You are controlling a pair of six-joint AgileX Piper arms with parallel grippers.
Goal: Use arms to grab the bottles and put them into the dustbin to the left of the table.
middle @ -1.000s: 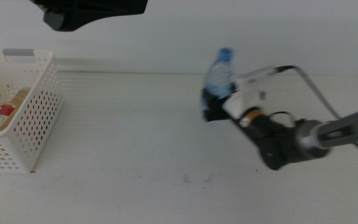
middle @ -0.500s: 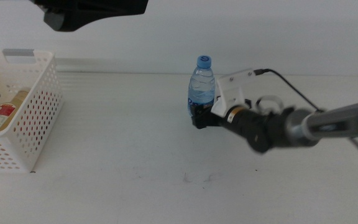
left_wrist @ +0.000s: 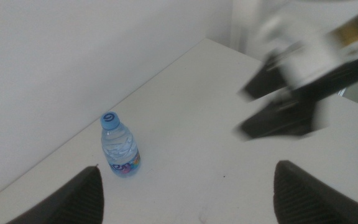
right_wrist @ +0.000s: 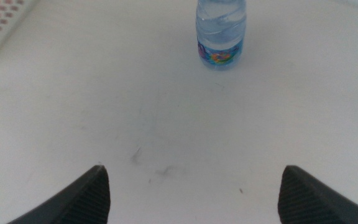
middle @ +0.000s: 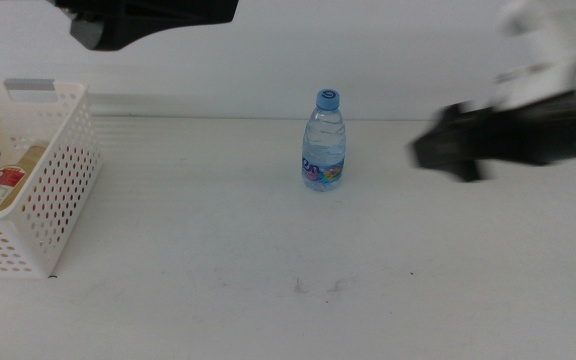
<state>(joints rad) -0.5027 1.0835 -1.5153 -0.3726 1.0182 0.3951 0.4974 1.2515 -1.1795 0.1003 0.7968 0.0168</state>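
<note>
A small clear water bottle (middle: 325, 142) with a blue cap stands upright on the white table (middle: 218, 250), at the middle toward the back. It also shows in the left wrist view (left_wrist: 120, 147) and the right wrist view (right_wrist: 221, 30). My right gripper (middle: 428, 152) is a blurred dark shape to the right of the bottle, apart from it, open and empty. My left gripper (middle: 108, 35) hangs high over the back left, open and empty. The white perforated dustbin (middle: 53, 190) at the left holds the yellow-juice bottle (middle: 8, 178). The red can is out of view.
The dustbin's corner shows in the right wrist view (right_wrist: 2, 22). The right gripper shows in the left wrist view (left_wrist: 278, 106) with its jaws apart. Faint scuff marks (middle: 318, 287) lie near the table's front middle. A white wall runs behind the table.
The right gripper set the water bottle upright on the table, let go of it and pulled back to the right. The left arm has not moved.
</note>
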